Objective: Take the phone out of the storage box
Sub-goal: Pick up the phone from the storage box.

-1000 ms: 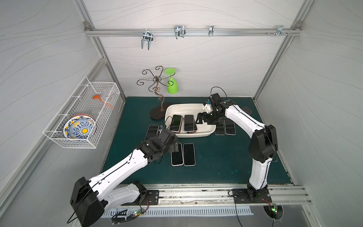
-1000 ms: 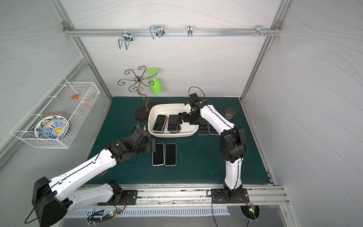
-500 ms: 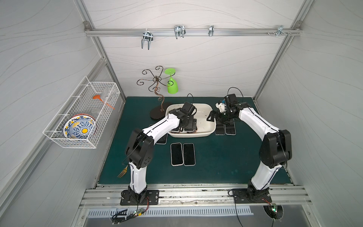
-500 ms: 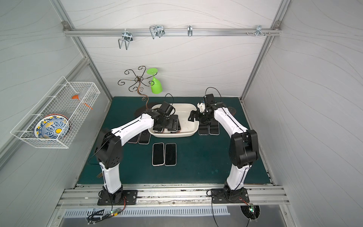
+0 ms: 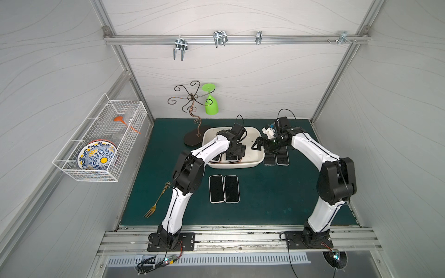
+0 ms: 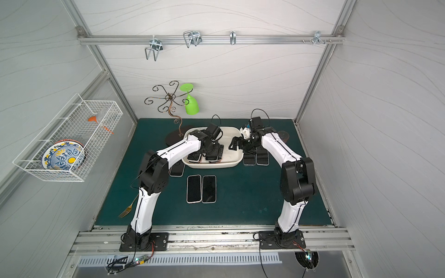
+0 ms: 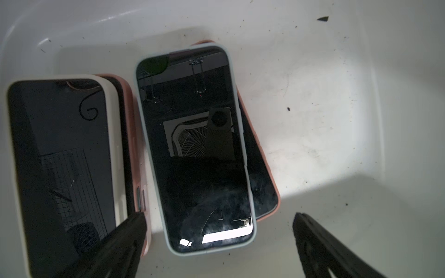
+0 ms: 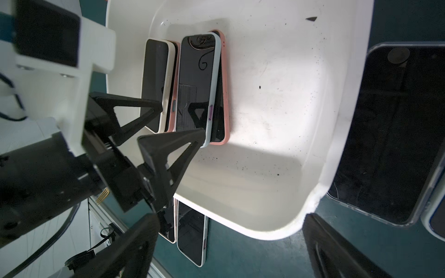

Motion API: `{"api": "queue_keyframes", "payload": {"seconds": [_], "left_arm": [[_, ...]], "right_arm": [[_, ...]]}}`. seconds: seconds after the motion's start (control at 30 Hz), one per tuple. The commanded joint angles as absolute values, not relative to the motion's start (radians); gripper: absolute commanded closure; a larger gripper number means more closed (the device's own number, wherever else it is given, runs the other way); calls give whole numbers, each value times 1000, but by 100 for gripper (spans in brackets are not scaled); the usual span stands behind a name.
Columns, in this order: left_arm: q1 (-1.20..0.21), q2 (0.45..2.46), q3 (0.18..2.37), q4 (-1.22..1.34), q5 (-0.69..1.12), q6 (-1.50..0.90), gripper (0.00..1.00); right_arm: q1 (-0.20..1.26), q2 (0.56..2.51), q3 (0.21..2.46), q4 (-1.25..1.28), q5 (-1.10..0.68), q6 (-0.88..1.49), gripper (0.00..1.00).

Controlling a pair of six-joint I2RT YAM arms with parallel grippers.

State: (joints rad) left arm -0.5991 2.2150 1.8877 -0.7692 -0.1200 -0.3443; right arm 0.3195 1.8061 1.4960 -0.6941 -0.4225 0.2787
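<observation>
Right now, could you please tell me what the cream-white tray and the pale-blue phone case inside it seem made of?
Shallow cream-white tray: probably moulded plastic, glossy; highlights on its rounded wall. Pale-blue phone case: likely matte rubber or silicone; no glare on its rim.

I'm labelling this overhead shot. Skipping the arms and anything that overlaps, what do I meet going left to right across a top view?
In order: white wire basket → gold fork → storage box → two phones lying on the mat just right of it.
</observation>
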Motion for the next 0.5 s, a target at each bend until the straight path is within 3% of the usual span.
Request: {"api": "queue_keyframes", "payload": {"seconds": [0.0, 0.47], "left_arm": [[-594, 2250, 1935, -776, -129, -347, 0], [-593, 2302, 1929, -775, -135, -354, 4]], "right_arm": [[307, 1815, 1487, -684, -439, 255, 1], [301, 1839, 1477, -676, -447, 251, 1]]}}
